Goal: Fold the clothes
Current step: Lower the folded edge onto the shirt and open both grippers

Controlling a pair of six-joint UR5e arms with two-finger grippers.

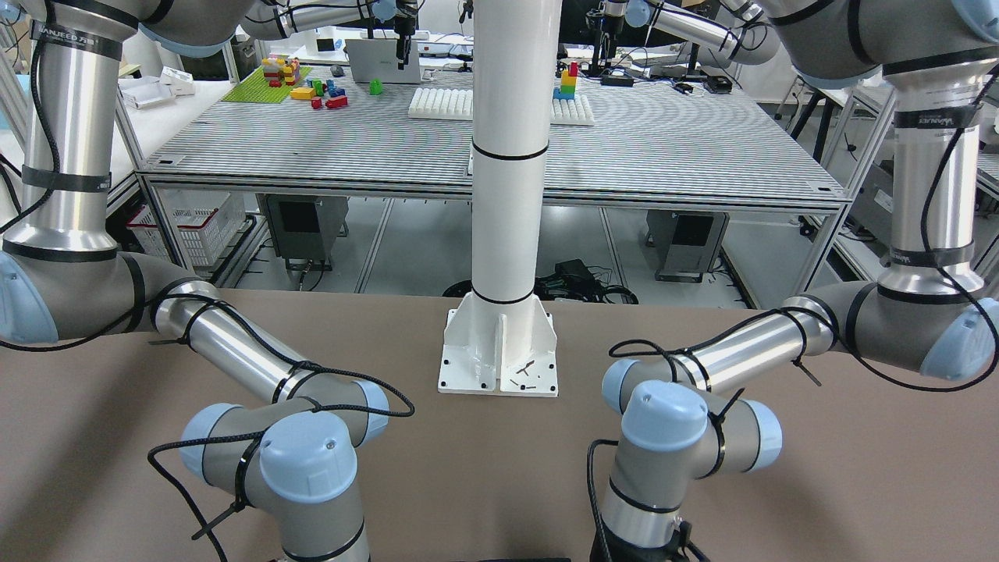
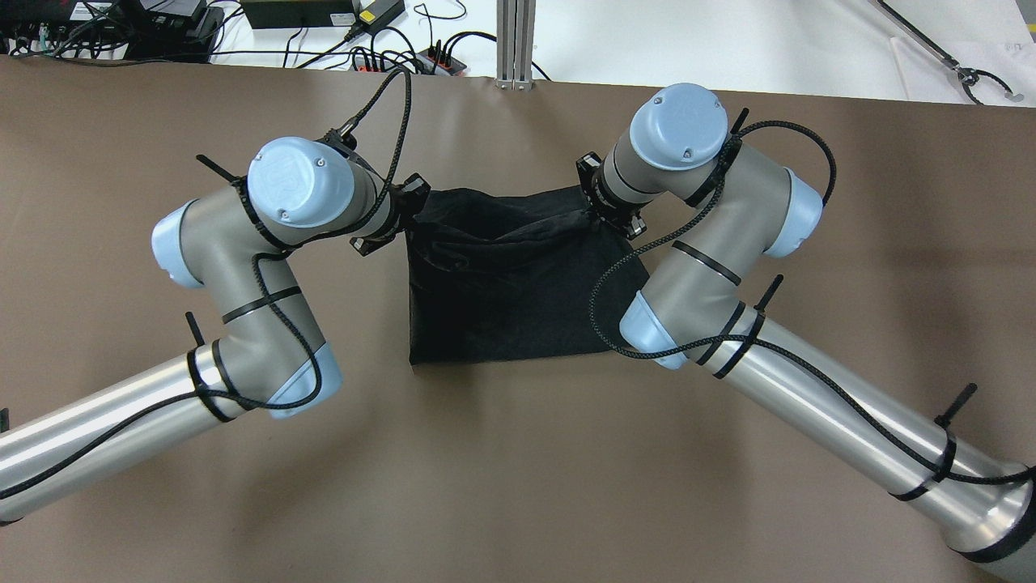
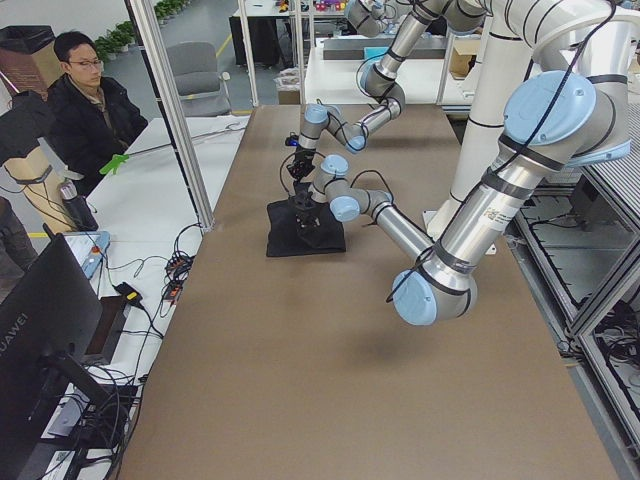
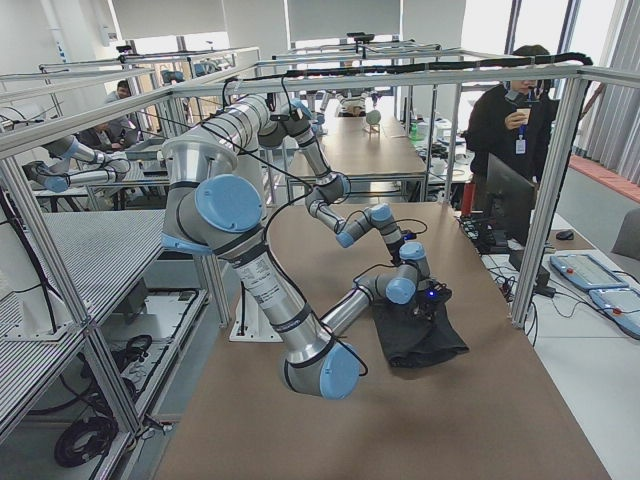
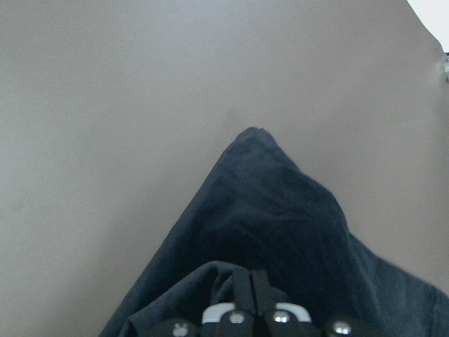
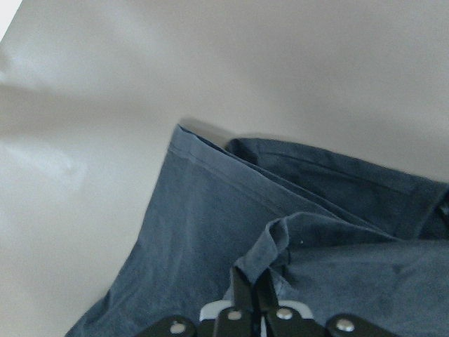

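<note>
The black cloth [image 2: 502,283] lies on the brown table [image 2: 518,470] between my two arms. Its near edge rests flat, and its far edge is lifted and wrinkled. My left gripper [image 2: 411,206] is shut on the cloth's far left corner. My right gripper [image 2: 600,212] is shut on its far right corner. In the left wrist view the closed fingers [image 5: 251,277] pinch the dark fabric [image 5: 273,210], which hangs to the table. In the right wrist view the gripper [image 6: 256,281] pinches a raised fold of the cloth [image 6: 210,225]. The cloth also shows in the side views [image 3: 305,230] [image 4: 420,335].
The white post [image 1: 507,195] stands on its base plate [image 1: 499,367] at the table's robot-side edge. Cables and a power strip [image 2: 437,61] lie beyond the far edge. An operator [image 3: 85,100] sits beside the table near a monitor [image 3: 40,320].
</note>
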